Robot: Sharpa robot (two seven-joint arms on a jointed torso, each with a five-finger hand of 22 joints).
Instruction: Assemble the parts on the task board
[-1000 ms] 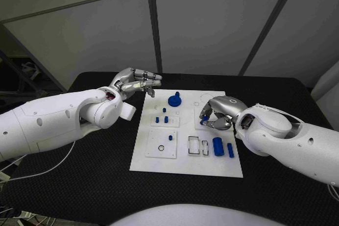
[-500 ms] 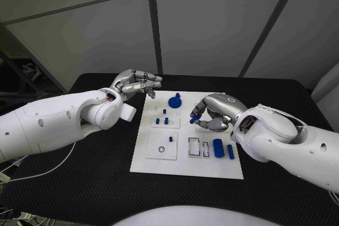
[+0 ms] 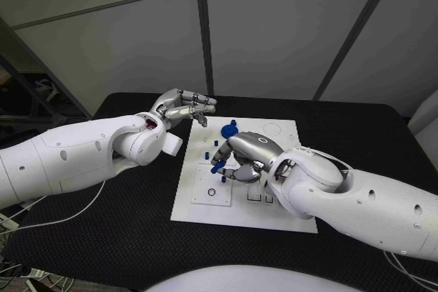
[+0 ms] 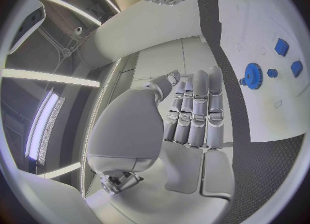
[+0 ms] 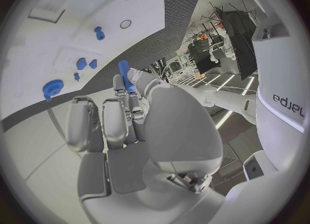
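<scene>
The white task board (image 3: 206,215) lies in the middle of the black table. My right hand (image 3: 242,156) hovers over the board's middle and pinches a blue peg (image 3: 219,168) between thumb and fingertips; the right wrist view shows the same peg (image 5: 124,74) standing up from the fingertips. A blue gear (image 3: 228,128) stands at the board's far end, with small blue pieces (image 3: 215,142) near it. My left hand (image 3: 185,106) is raised beyond the board's far left corner, its fingers curled with nothing in them. The right arm hides part of the board's right half.
A small black ring (image 3: 211,192) lies on a raised white panel (image 3: 202,200) at the board's near left. The left wrist view shows the gear (image 4: 252,75) and blue blocks (image 4: 281,46) on the board. Black table (image 3: 109,241) surrounds the board.
My right hand has carried the blue peg from the board's right side leftward to its middle, and the arm now covers the slots and long pieces there. The left hand has barely moved.
</scene>
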